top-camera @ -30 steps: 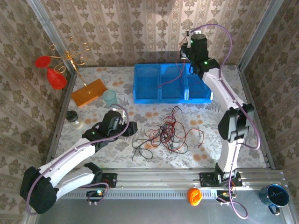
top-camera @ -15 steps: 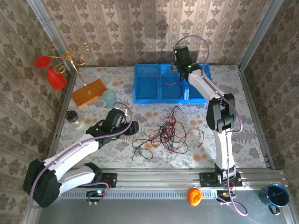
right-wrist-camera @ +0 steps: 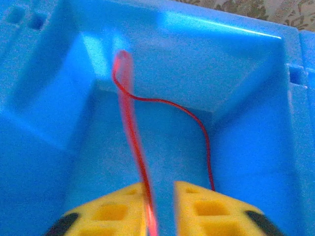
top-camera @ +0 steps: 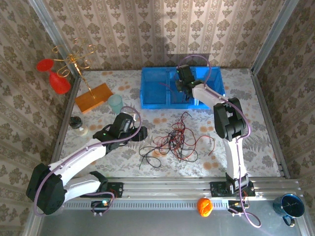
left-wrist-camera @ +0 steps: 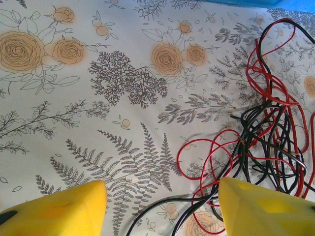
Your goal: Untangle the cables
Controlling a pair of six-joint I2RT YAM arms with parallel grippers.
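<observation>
Top view: the cables (top-camera: 172, 140) are lying tangled on the near side of the blue bin (top-camera: 152, 98). The left gripper (top-camera: 140, 133) is hovering left of the cables, and the right gripper (top-camera: 181, 84) is reaching into the bin.

Left wrist: the jaws are standing wide, holding nothing.

Right wrist: the jaws are standing slightly parted, and one red cable (right-wrist-camera: 170, 104) is running loose between them inside the bin.

Recommendation: open fully before lifting clear.

Left arm (top-camera: 78, 155) low, jaws wide apart; right arm (top-camera: 232, 123) stretched far forward, jaws narrowly parted.
</observation>
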